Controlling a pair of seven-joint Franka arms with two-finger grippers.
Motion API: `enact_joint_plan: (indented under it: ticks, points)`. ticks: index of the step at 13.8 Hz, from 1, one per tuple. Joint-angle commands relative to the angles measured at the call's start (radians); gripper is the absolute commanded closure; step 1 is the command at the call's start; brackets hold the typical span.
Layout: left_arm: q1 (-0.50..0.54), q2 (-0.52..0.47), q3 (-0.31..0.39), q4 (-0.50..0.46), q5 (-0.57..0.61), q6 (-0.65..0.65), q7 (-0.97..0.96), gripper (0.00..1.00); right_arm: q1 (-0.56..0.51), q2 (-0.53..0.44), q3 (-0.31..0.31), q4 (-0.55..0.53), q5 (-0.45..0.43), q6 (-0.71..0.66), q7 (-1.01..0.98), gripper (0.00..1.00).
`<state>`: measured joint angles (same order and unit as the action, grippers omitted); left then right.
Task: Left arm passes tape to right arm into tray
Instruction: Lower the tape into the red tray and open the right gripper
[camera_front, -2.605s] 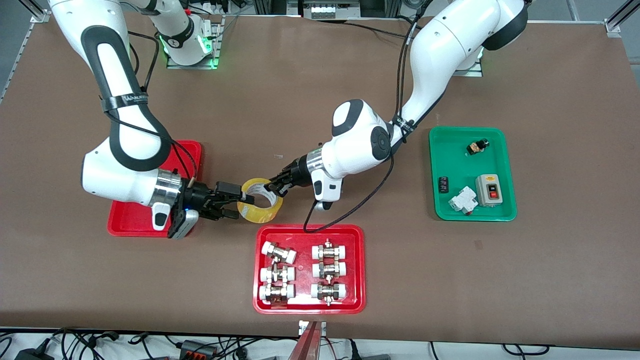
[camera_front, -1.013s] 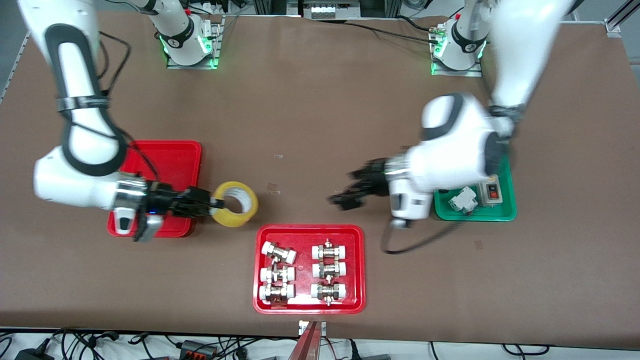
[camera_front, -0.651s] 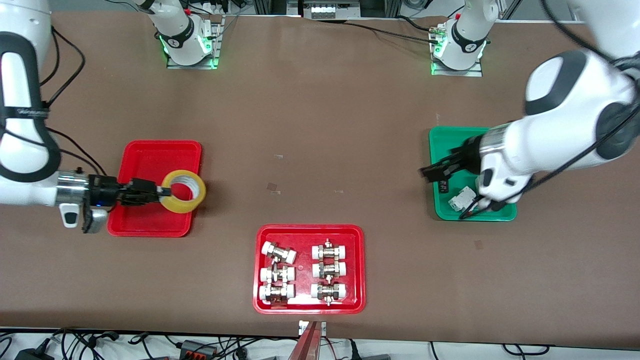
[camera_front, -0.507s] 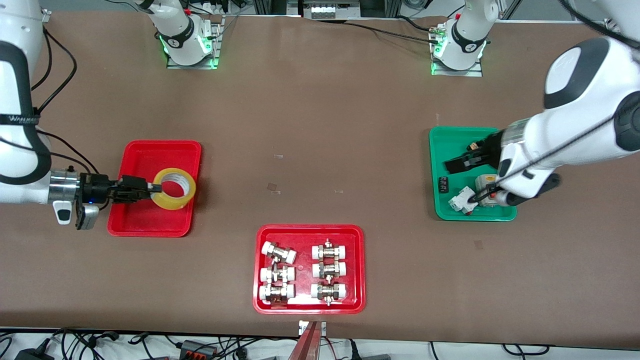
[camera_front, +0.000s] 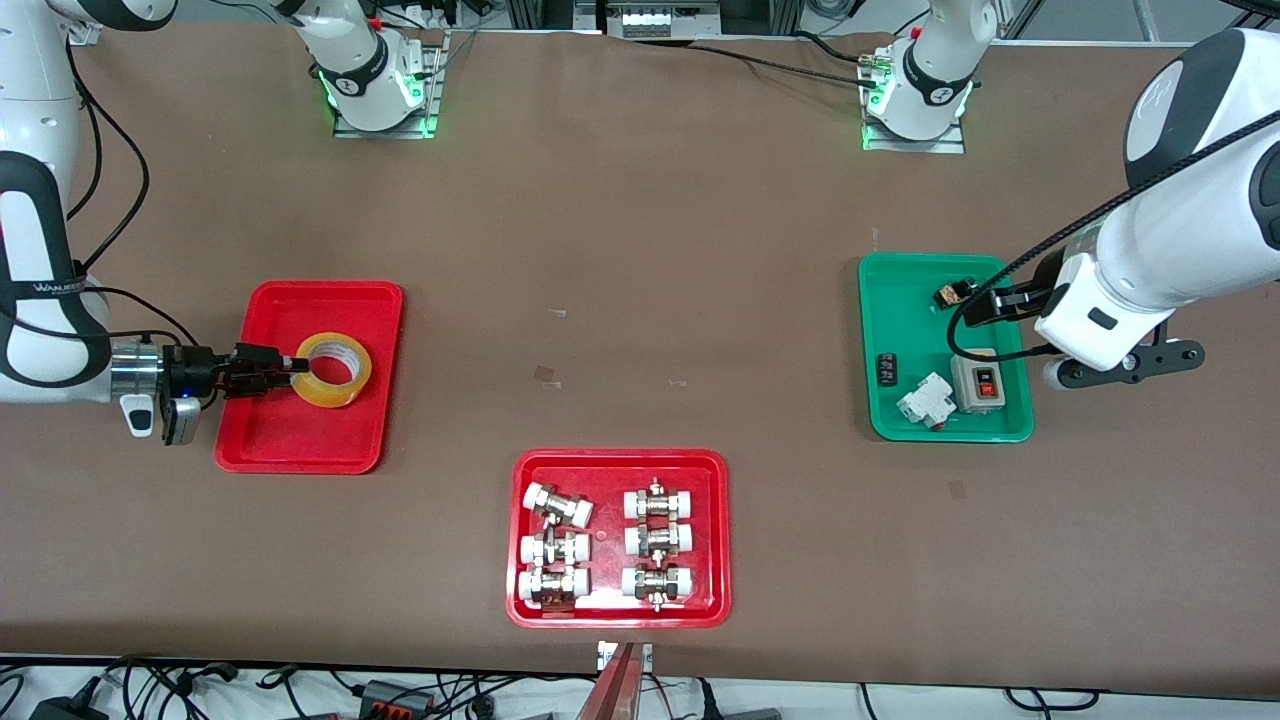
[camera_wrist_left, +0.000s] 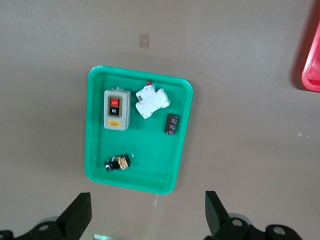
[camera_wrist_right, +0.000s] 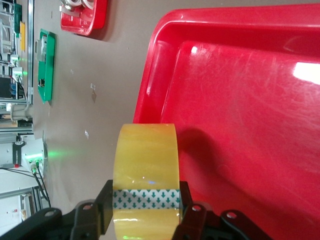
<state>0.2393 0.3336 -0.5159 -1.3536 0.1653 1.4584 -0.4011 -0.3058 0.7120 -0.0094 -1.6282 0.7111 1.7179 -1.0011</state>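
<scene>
Start at the right arm's end of the counter (camera_front: 620, 250): your right gripper (camera_front: 283, 367) is clamped on the tape (camera_front: 331, 369), pinching the wall of the ring on the side toward the arm, and it holds the roll over the tray (camera_front: 262, 444). The right wrist view shows the tape (camera_wrist_right: 146, 175) edge-on between the two fingers (camera_wrist_right: 192, 212), with the tray's red floor (camera_wrist_right: 240, 100) under it and a shadow beside the roll. Whether the roll already touches that floor or hangs just above it, you cannot tell from these views.

What the next move turns on, as I judge it, is this: the tape sits straight out ahead of the gripper, within the tray's rim, with the ring's opening facing upward and its flat face toward the tray floor. So the release needs only a short drop, if any, then parted fingers and a clean pull back along the arm's own line.

Move across past the red tray of fittings (camera_front: 620, 612) to the green tray (camera_front: 905, 425). Your left gripper (camera_wrist_left: 145, 220) hangs above it, spread wide and empty; that arm waits, well apart from the tape.
</scene>
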Motion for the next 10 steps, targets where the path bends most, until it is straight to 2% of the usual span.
enact_joint_plan:
  ticks: [1,4,7,8,10]
  points:
    - [0.047,-0.086,-0.007,-0.117,0.016,0.077,0.138,0.00,0.010,-0.011,0.016,-0.004,-0.105,0.060,-0.023,0.00]
    - [0.122,-0.103,-0.010,-0.151,-0.009,0.111,0.272,0.00,0.059,-0.045,0.014,-0.005,-0.232,0.130,-0.067,0.00]
    - [0.120,-0.162,-0.010,-0.225,-0.010,0.111,0.277,0.00,0.131,-0.107,0.011,-0.004,-0.379,0.179,-0.030,0.00]
    - [0.085,-0.171,0.008,-0.240,-0.010,0.120,0.275,0.00,0.166,-0.141,0.009,-0.005,-0.450,0.192,0.013,0.00]
    - [-0.004,-0.189,0.123,-0.260,-0.047,0.126,0.275,0.00,0.218,-0.225,0.008,-0.005,-0.579,0.184,0.158,0.00]
